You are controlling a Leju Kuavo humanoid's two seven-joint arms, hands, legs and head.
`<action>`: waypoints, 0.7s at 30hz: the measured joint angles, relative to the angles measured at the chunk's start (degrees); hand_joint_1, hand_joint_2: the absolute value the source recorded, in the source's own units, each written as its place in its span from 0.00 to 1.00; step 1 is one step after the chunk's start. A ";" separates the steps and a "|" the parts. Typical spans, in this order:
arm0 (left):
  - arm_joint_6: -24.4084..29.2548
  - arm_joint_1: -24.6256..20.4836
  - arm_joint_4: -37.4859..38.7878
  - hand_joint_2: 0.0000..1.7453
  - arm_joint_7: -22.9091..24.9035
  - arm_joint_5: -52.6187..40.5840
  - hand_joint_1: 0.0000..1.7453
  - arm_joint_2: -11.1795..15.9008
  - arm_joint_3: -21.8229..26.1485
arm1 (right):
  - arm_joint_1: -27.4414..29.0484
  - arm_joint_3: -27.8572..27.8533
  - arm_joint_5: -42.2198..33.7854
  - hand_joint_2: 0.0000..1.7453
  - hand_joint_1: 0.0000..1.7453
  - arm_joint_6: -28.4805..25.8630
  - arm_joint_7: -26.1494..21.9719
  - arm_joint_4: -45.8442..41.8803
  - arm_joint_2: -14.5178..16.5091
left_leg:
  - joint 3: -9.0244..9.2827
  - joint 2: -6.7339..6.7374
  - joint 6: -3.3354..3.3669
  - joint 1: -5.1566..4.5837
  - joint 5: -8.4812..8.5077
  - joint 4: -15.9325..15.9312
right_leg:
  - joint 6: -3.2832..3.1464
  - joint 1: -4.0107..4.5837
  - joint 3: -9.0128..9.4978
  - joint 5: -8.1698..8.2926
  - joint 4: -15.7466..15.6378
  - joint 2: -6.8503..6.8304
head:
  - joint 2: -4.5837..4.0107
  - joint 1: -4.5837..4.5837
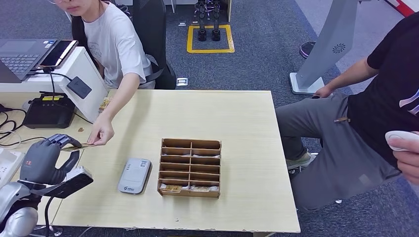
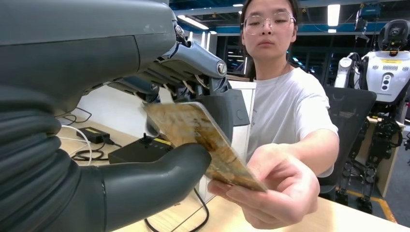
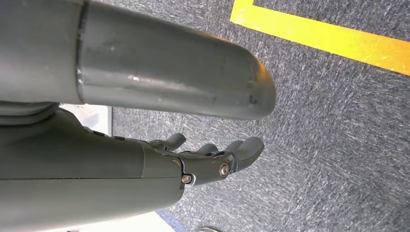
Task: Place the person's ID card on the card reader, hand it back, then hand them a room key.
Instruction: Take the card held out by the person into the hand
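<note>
A person in a white shirt holds out the tan ID card (image 1: 83, 145) over the table's left edge, pinching it in their hand (image 1: 101, 133). My left hand (image 1: 47, 158) is raised just left of it. In the left wrist view the ID card (image 2: 203, 145) lies between my thumb (image 2: 159, 174) and my fingers (image 2: 193, 60), which are spread above it; the person's hand (image 2: 270, 193) still grips the far end. The grey card reader (image 1: 134, 175) lies flat near the front. Beside it stands a wooden slotted box (image 1: 190, 168) with key cards (image 1: 173, 188). My right hand (image 3: 212, 159) hangs over carpet, holding nothing.
A black device (image 1: 49, 111) with cables sits at the far left, behind it a laptop (image 1: 22, 54) and a phone (image 1: 58, 53) on a white stand. A second person (image 1: 375, 108) sits to the right of the pale wooden table (image 1: 247, 128).
</note>
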 joint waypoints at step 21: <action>-22.43 -0.63 0.13 1.00 7.80 34.67 1.00 -4.60 0.99 | 0.01 1.64 -2.39 0.00 0.00 -0.99 0.00 0.00 0.00 | -0.01 0.00 0.00 0.00 0.00 0.00 | 0.01 0.00 -0.02 0.01 0.00 0.00 | -0.01 0.00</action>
